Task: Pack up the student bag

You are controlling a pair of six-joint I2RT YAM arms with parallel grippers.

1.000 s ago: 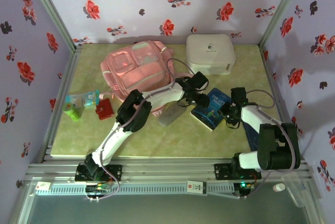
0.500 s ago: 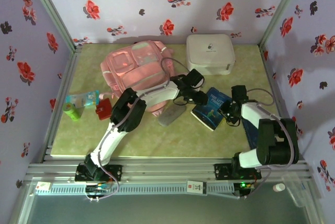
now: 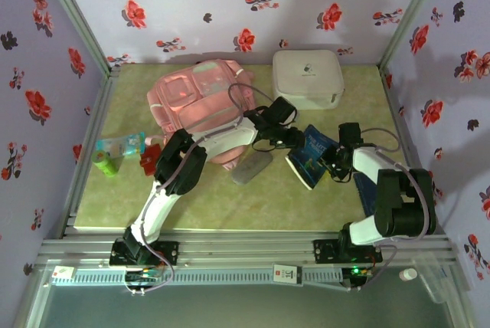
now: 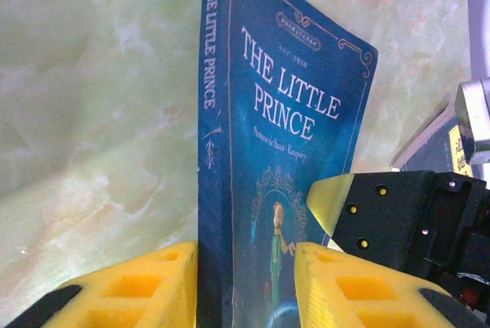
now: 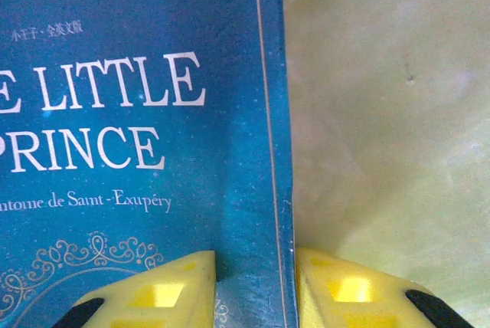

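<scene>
Pink student bag point(image 3: 200, 102) lies near the blue book point(image 3: 315, 152), gripped at opposite edges by left pincer point(image 4: 245, 255) and right pincer point(image 5: 255, 263).

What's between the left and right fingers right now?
A blue paperback book, The Little Prince: left fingers straddle one edge, right fingers the opposite. Top external and left wrist views.

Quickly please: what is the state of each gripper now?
Left gripper: fingers on both sides of the book, firm grip cannot be told.
Right gripper: closed, holding the book.
</scene>
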